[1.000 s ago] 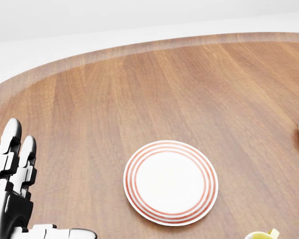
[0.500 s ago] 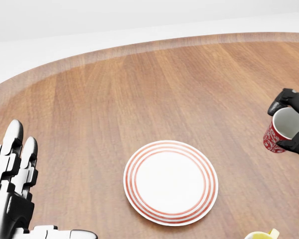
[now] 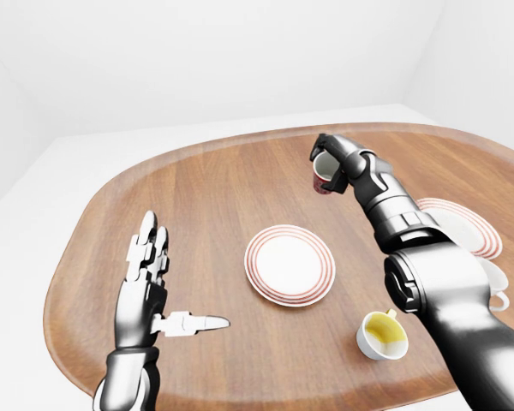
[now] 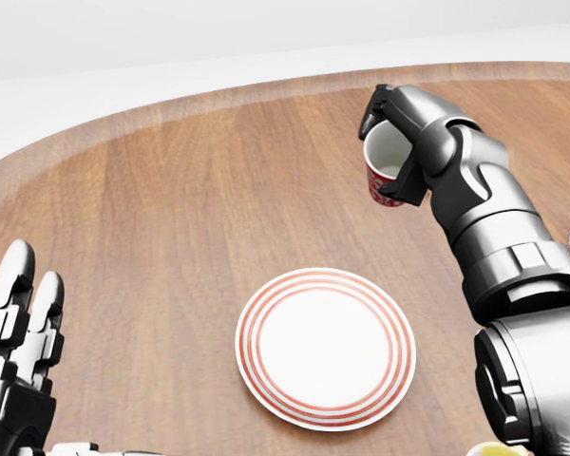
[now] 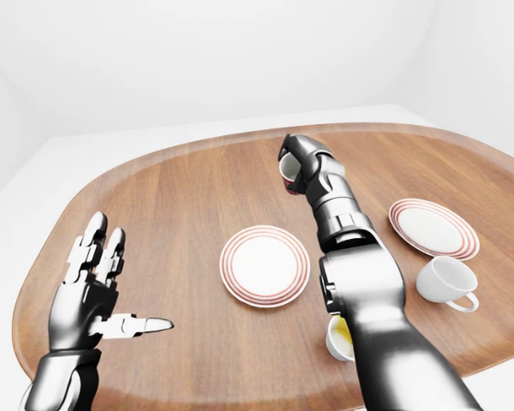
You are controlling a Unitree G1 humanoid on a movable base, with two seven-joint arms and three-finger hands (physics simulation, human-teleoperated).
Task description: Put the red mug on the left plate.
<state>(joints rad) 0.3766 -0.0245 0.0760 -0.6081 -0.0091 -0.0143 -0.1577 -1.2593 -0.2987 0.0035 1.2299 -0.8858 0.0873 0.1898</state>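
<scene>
Red mug (image 4: 388, 171) hangs tipped in the right hand's (image 4: 413, 142) closed fingers, at one o'clock from the left plate (image 4: 325, 348). Left hand (image 3: 146, 282) is open. A loose grip could drop it onto the bench (image 4: 218, 209).

The left robot hand (image 3: 146, 282) is glossy silver metal with three segmented fingers, black gaps showing at each knuckle joint; its wrist narrows into a dark ribbed cuff above a rounded chrome forearm; the right robot hand (image 4: 399, 152) is darker gunmetal with black finger links; its forearm is built of stacked, ridged grey rings widening into a bulbous, polished elbow housing and a smooth upper arm.
</scene>
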